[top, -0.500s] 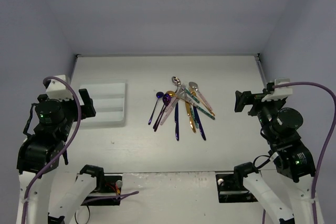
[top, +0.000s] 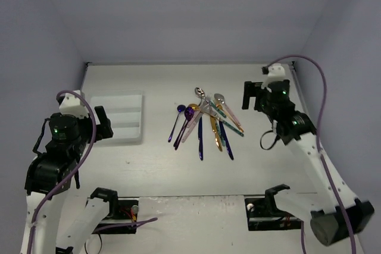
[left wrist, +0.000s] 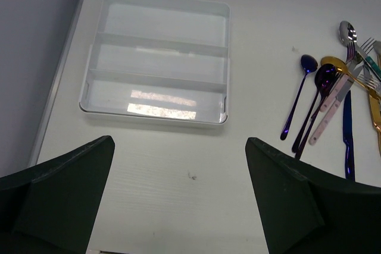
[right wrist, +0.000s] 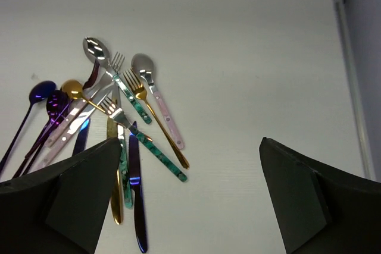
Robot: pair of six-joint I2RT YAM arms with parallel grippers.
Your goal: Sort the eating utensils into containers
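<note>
1. White tray (left wrist: 161, 46), one, three long compartments (left wrist: 161, 63), by the desk's (top: 149, 159) left edge.
2. Utensils (top: 200, 132) in one overlapping pile mid-desk, toward the far edge: five spoons (right wrist: 95, 47), four forks (right wrist: 117, 59); knives (right wrist: 136, 176) overlap, count unclear.
3. Two arms: left gripper (left wrist: 178, 141) spread wide, just near of the tray; right gripper (right wrist: 190, 141) spread wide, right of the pile.

From above, the left gripper (top: 102, 124) covers the tray's (top: 126, 97) left end. The utensils (top: 205, 124) overlap, hiding several handles.
</note>
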